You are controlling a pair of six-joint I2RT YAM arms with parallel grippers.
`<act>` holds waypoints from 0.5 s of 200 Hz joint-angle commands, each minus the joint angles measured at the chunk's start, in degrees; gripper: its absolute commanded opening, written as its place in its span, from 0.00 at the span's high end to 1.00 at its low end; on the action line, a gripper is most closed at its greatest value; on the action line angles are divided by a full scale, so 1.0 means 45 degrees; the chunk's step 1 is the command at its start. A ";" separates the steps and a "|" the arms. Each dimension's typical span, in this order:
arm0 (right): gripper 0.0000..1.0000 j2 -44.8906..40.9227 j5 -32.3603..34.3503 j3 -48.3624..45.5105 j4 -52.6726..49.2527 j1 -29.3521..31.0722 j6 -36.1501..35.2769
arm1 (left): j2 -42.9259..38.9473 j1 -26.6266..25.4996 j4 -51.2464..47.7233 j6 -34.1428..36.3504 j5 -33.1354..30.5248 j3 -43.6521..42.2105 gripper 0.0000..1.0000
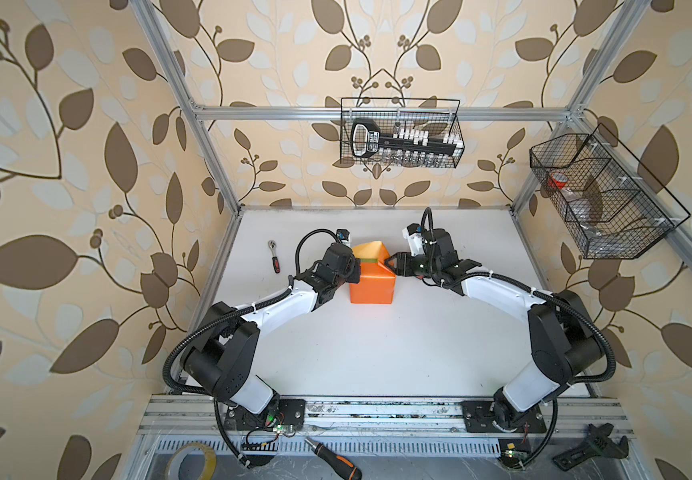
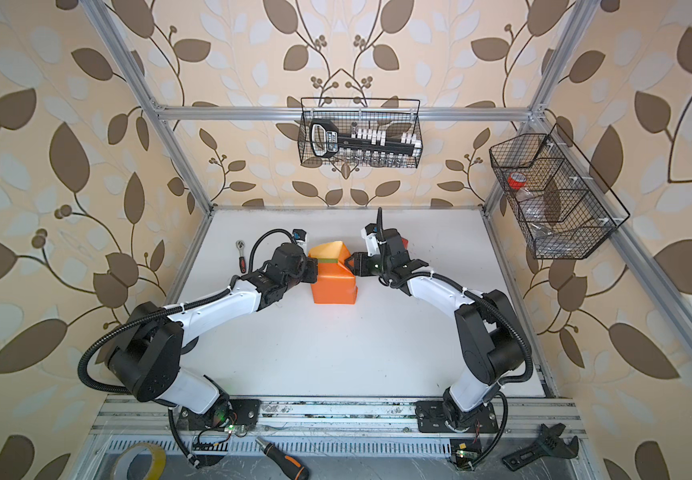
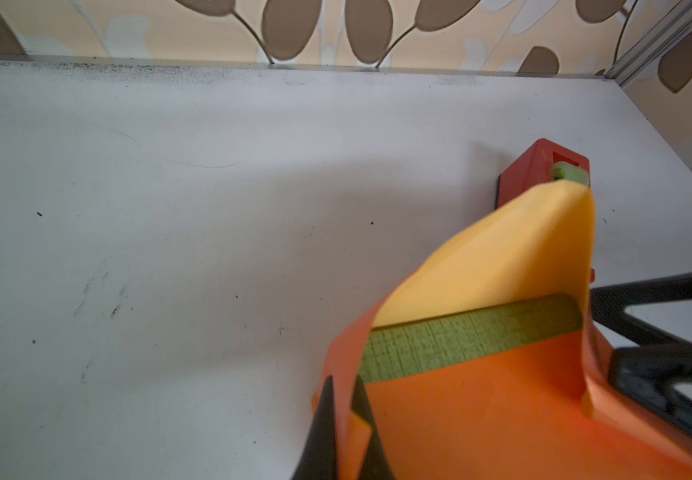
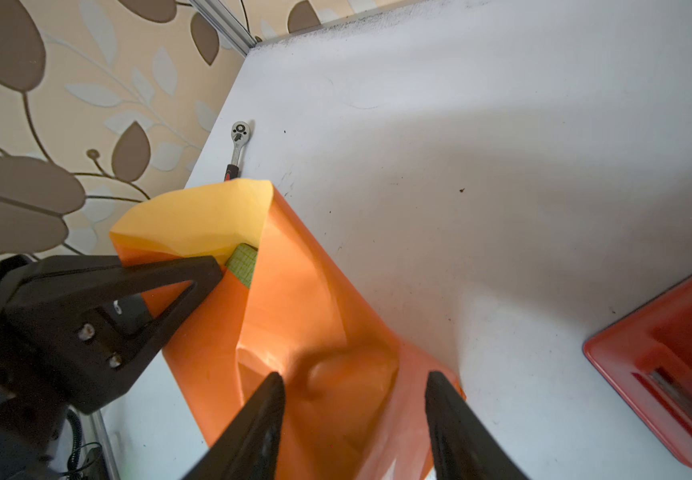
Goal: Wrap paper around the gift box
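The gift box (image 3: 460, 340) is being kept mostly covered by the paper (image 1: 373, 286), on the desk (image 1: 377, 357) towards its back. Only a green strip of the box is being left uncovered, between the orange fold and the raised pale-yellow flap. A fold at the paper's edge is being pinched by the left pincer (image 3: 344, 415), whose jaws are closed tight on it. The right pincer (image 4: 353, 376) is being held at the opposite side of the parcel. Its jaws are standing well apart, with a bulge of paper between them. A red tape dispenser (image 4: 668, 365) is being partly hidden by the right arm, near the parcel. A ratchet (image 1: 274, 257) is lying off to the left.
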 commanded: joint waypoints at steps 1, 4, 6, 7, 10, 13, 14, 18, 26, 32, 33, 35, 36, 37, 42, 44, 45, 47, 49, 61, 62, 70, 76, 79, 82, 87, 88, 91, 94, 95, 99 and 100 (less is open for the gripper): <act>0.40 0.0532 0.0171 0.0440 0.0044 0.0046 -0.0168 | 0.0235 -0.0186 -0.1155 0.0174 0.0338 0.0005 1.00; 0.40 0.0584 0.0203 0.0418 0.0038 0.0033 -0.0189 | 0.0240 -0.0182 -0.1155 0.0159 0.0333 0.0028 1.00; 0.39 0.0617 0.0222 0.0413 0.0045 0.0025 -0.0201 | 0.0239 -0.0185 -0.1155 0.0155 0.0352 0.0031 1.00; 0.39 0.0632 0.0229 0.0412 0.0037 0.0024 -0.0206 | 0.0246 -0.0186 -0.1155 0.0154 0.0355 0.0031 1.00; 0.39 0.0655 0.0247 0.0392 0.0037 0.0008 -0.0216 | 0.0234 -0.0174 -0.1155 0.0154 0.0362 0.0032 1.00; 0.39 0.0692 0.0264 0.0348 0.0029 -0.0011 -0.0217 | 0.0218 -0.0185 -0.1155 0.0144 0.0376 0.0046 1.00; 0.39 0.0699 0.0279 0.0341 0.0039 -0.0014 -0.0214 | 0.0225 -0.0186 -0.1155 0.0149 0.0377 0.0049 1.00; 0.38 0.0734 0.0312 0.0280 0.0031 -0.0031 -0.0223 | 0.0214 -0.0184 -0.1155 0.0145 0.0390 0.0056 1.00; 0.38 0.0774 0.0413 0.0106 0.0094 -0.0036 -0.0231 | 0.0204 -0.0180 -0.1155 0.0125 0.0397 0.0083 1.00; 0.38 0.0783 0.0474 -0.0050 0.0149 -0.0055 -0.0241 | 0.0175 -0.0184 -0.1155 0.0115 0.0402 0.0090 1.00; 0.38 0.0784 0.0482 -0.0083 0.0167 -0.0055 -0.0246 | 0.0165 -0.0175 -0.1145 0.0115 0.0399 0.0090 1.00; 0.38 0.0794 0.0487 -0.0142 0.0180 -0.0056 -0.0250 | 0.0177 -0.0179 -0.1138 0.0125 0.0398 0.0105 1.00; 0.38 0.0799 0.0488 -0.0177 0.0192 -0.0056 -0.0250 | 0.0175 -0.0173 -0.1137 0.0110 0.0397 0.0107 1.00; 0.38 0.0801 0.0498 -0.0205 0.0218 -0.0056 -0.0250 | 0.0175 -0.0180 -0.1136 0.0103 0.0397 0.0108 1.00; 0.38 0.0813 0.0512 -0.0366 0.0314 -0.0065 -0.0242 | 0.0156 -0.0186 -0.1136 0.0086 0.0397 0.0121 1.00; 0.38 0.0821 0.0510 -0.0432 0.0349 -0.0063 -0.0224 | 0.0140 -0.0177 -0.1136 0.0083 0.0392 0.0127 1.00; 0.38 0.0822 0.0509 -0.0450 0.0355 -0.0059 -0.0218 | 0.0138 -0.0182 -0.1136 0.0079 0.0395 0.0128 1.00; 0.38 0.0833 0.0523 -0.0521 0.0398 -0.0056 -0.0199 | 0.0145 -0.0171 -0.1136 0.0077 0.0411 0.0158 1.00; 0.38 0.0850 0.0517 -0.0583 0.0448 -0.0061 -0.0174 | 0.0128 -0.0168 -0.1136 0.0076 0.0420 0.0176 1.00; 0.39 0.0827 0.0509 -0.0995 0.0713 -0.0041 -0.0081 | 0.0081 -0.0186 -0.1172 0.0034 0.0493 0.0297 0.95; 0.38 0.0825 0.0519 -0.1034 0.0742 -0.0039 -0.0078 | 0.0079 -0.0177 -0.1183 0.0036 0.0503 0.0321 0.94; 0.38 0.0804 0.0539 -0.1254 0.0899 -0.0034 -0.0017 | 0.0053 -0.0184 -0.1245 0.0022 0.0584 0.0433 0.90; 0.38 0.0787 0.0538 -0.1404 0.0972 -0.0035 0.0003 | -0.0007 -0.0177 -0.1307 -0.0026 0.0639 0.0561 0.86; 0.38 0.0789 0.0529 -0.1453 0.1020 -0.0036 0.0020 | -0.0032 -0.0183 -0.1338 -0.0035 0.0681 0.0620 0.84; 0.39 0.0765 0.0519 -0.1504 0.1041 -0.0036 0.0032 | -0.0067 -0.0176 -0.1364 -0.0048 0.0735 0.0659 0.82; 0.39 0.0779 0.0544 -0.1583 0.1080 -0.0036 0.0050 | -0.0127 -0.0183 -0.1415 -0.0077 0.0806 0.0759 0.80; 0.39 0.0782 0.0536 -0.1591 0.1091 -0.0036 0.0046 | -0.0143 -0.0185 -0.1422 -0.0079 0.0816 0.0766 0.79; 0.39 0.0769 0.0539 -0.1648 0.1116 -0.0036 0.0043 | -0.0183 -0.0172 -0.1455 -0.0085 0.0886 0.0824 0.78; 0.39 0.0765 0.0530 -0.1677 0.1138 -0.0036 0.0059 | -0.0237 -0.0185 -0.1481 -0.0113 0.0959 0.0868 0.77; 0.39 0.0775 0.0529 -0.1687 0.1140 -0.0036 0.0061 | -0.0256 -0.0186 -0.1484 -0.0116 0.0981 0.0889 0.76; 0.39 0.0763 0.0529 -0.1729 0.1142 -0.0036 0.0066 | -0.0334 -0.0185 -0.1520 -0.0152 0.1061 0.0924 0.73; 0.39 0.0754 0.0539 -0.1742 0.1161 -0.0036 0.0064 | -0.0344 -0.0186 -0.1523 -0.0156 0.1081 0.0937 0.72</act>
